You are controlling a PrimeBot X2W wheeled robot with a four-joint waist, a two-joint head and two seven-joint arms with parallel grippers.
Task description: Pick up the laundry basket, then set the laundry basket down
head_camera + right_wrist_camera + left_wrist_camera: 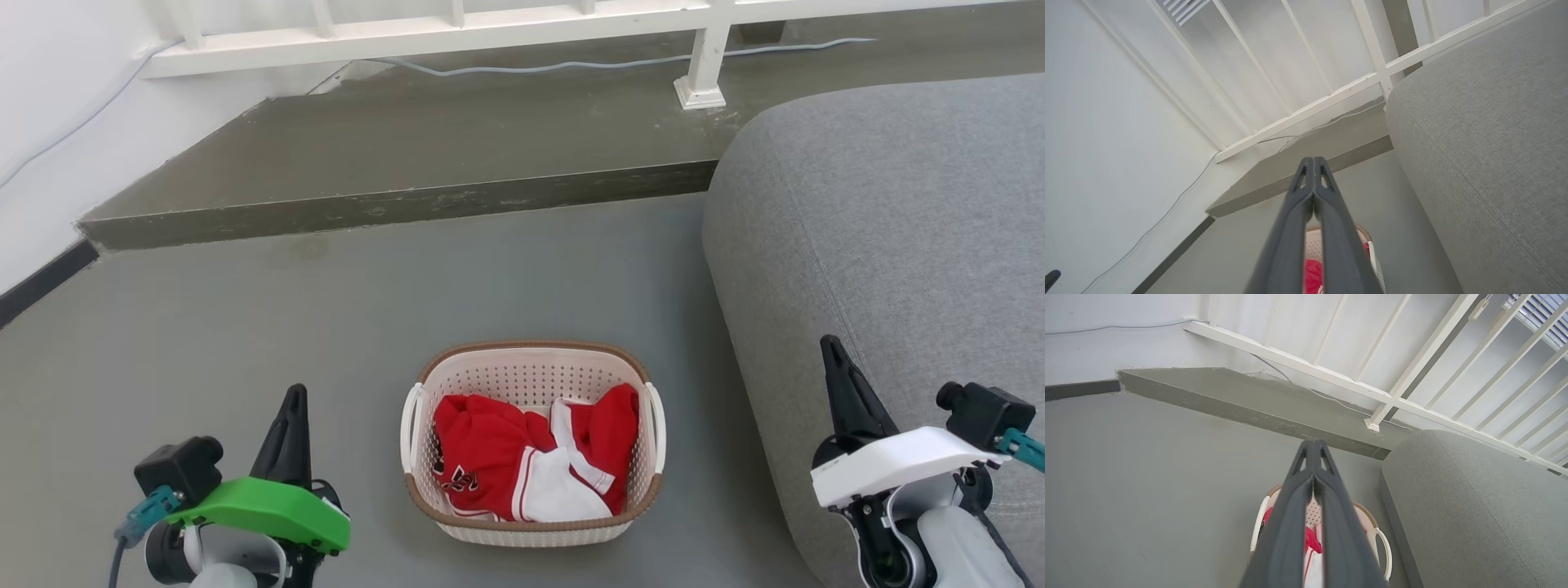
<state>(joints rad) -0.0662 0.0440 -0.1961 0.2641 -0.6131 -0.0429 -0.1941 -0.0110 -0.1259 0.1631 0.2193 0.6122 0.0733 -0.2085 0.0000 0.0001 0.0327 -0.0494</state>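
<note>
The laundry basket (532,367) is a small oval cream-white perforated tub with a brown rim and two white side handles. It stands on the grey floor at the lower middle of the head view, holding red and white clothes (531,461). My left gripper (292,400) is shut and empty, to the left of the basket and clear of it. My right gripper (831,347) is shut and empty too, over the sofa edge to the basket's right. Both wrist views look past shut fingers (1312,447) (1311,162) towards the step and railing, with the basket (1384,547) (1363,234) partly in view at the bottom.
A grey sofa (890,237) fills the right side, close beside the basket. Behind the basket a low raised step (392,204) crosses the floor, with a white railing (702,57) and a cable on it. A white wall (41,122) runs along the left.
</note>
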